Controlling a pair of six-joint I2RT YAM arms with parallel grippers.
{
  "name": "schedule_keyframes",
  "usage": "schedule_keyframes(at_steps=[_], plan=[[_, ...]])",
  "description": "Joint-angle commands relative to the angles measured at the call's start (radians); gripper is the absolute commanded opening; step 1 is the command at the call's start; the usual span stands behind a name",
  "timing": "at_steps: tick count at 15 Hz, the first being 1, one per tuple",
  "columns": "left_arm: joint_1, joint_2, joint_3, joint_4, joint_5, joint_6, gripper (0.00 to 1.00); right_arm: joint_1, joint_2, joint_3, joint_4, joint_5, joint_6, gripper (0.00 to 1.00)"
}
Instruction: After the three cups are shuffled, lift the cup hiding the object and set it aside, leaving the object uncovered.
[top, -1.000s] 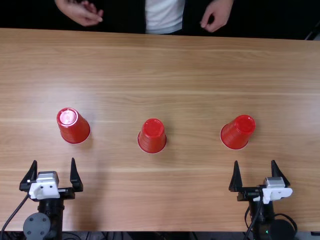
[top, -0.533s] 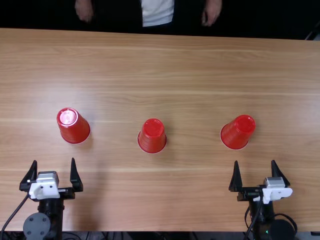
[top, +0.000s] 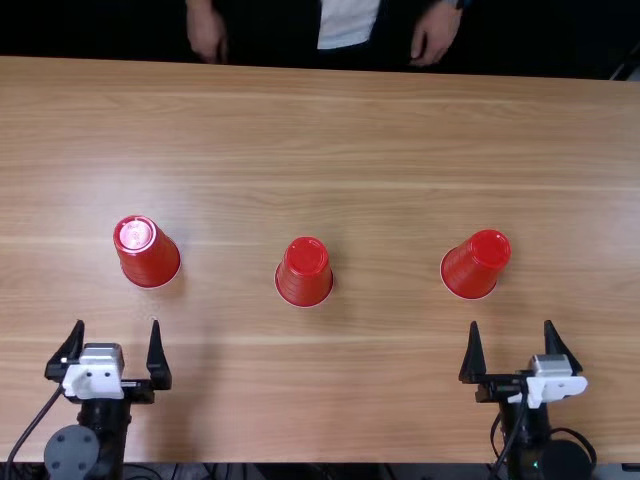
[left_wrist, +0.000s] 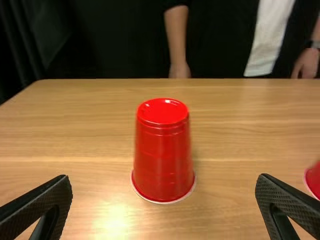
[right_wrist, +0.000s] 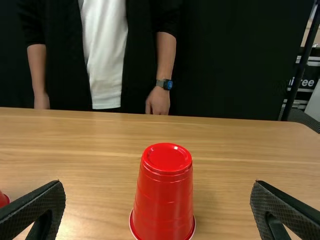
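Note:
Three red cups stand upside down in a row across the table. The left cup (top: 146, 251) (left_wrist: 162, 150) stands just ahead of my left gripper (top: 115, 340), which is open near the front edge. The middle cup (top: 304, 271) shows as a red sliver (left_wrist: 314, 181) at the left wrist view's edge. The right cup (top: 476, 263) (right_wrist: 163, 192) stands just ahead of my right gripper (top: 509, 340), also open with nothing between its fingers. The hidden object is covered by one of the cups; I cannot tell which.
A person stands at the table's far edge, hands (top: 436, 37) hanging by the edge, touching nothing. Bare wooden table (top: 320, 140) stretches between the cups and the far edge.
The person's hands have come closer to the far edge and shifted right. My left gripper has moved slightly to the right. The cups have not moved.

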Motion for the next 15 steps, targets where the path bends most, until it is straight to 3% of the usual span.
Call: schedule_keyframes(at_steps=[1, 4, 5, 7, 8, 10, 15], plan=[[-0.004, -0.012, 0.118, -0.033, 0.038, 0.015, 1.00, -0.014, -0.007, 0.096, 0.008, 0.020, -0.003, 1.00], [-0.001, 0.126, 0.296, -0.150, 0.031, 0.015, 1.00, -0.015, 0.054, 0.248, -0.062, 0.020, -0.001, 1.00], [0.002, 0.192, 0.358, -0.182, 0.010, 0.015, 1.00, -0.018, 0.112, 0.316, -0.125, 0.020, -0.001, 1.00], [0.005, 0.338, 0.533, -0.285, -0.082, 0.015, 1.00, -0.024, 0.224, 0.463, -0.269, 0.020, -0.008, 1.00], [0.005, 0.430, 0.657, -0.401, -0.113, 0.015, 1.00, -0.026, 0.282, 0.543, -0.340, 0.018, -0.010, 1.00], [0.005, 0.603, 0.882, -0.640, -0.122, 0.013, 1.00, -0.026, 0.421, 0.721, -0.493, 0.018, -0.008, 1.00], [0.008, 0.857, 1.252, -0.951, -0.124, 0.013, 1.00, -0.024, 0.683, 1.093, -0.837, 0.016, -0.001, 1.00]])
